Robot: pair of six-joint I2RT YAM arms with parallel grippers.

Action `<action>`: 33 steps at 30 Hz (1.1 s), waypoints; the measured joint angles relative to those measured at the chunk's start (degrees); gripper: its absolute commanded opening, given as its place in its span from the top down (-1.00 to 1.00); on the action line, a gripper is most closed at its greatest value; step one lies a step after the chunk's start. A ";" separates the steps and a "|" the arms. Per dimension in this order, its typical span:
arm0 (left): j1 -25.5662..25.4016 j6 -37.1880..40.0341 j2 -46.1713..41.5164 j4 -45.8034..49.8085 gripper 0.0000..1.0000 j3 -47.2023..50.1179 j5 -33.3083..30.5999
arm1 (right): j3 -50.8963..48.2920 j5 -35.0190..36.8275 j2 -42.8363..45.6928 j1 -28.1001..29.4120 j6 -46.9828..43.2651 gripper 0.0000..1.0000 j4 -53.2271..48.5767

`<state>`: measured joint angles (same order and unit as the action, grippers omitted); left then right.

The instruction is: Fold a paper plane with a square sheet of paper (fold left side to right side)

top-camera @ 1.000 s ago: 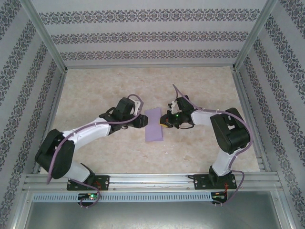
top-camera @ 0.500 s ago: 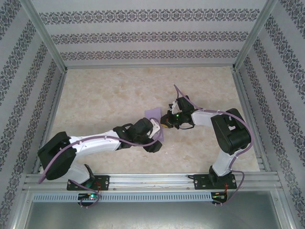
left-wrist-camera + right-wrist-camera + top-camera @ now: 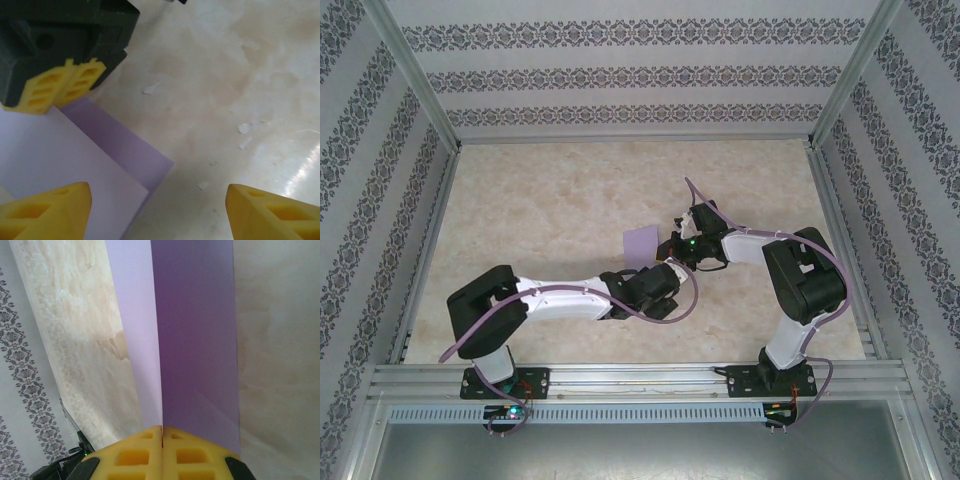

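I have the right jaws pinching one edge of the folded square sheet of paper, just left of centre in the top view. In the right wrist view, two lavender layers rise from the closed yellow pads at bottom centre. The left jaws are spread: one fingertip overlaps the sheet at lower left, and the other is over bare surface.

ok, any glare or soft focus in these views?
Left wrist: glare on the table at lower right, left pincer fingertips blurred. Right wrist: the square sheet of paper sharp, right panel darker. Top external: even light, no glare.
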<state>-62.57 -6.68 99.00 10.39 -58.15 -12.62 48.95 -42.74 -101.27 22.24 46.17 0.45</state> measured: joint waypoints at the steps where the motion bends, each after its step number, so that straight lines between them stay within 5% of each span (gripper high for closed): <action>1: -0.09 0.24 0.70 0.22 -0.35 -0.52 -0.90 | 0.00 0.00 0.00 0.00 0.00 1.00 0.00; 10: -0.39 1.33 3.34 2.27 0.20 -2.62 -6.08 | 0.00 0.15 0.00 0.00 0.00 0.99 0.00; 23: -0.39 0.55 3.13 2.56 0.98 -2.62 -4.98 | 0.00 0.28 -0.02 -0.02 -0.24 0.91 -0.04; 33: 1.51 -2.73 -0.98 2.47 1.00 -2.34 2.47 | -0.66 1.46 5.62 -2.38 -3.17 0.32 -0.72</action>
<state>-61.06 -9.41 98.02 12.86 -60.49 -10.15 48.29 -41.28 -95.66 19.86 43.00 -0.27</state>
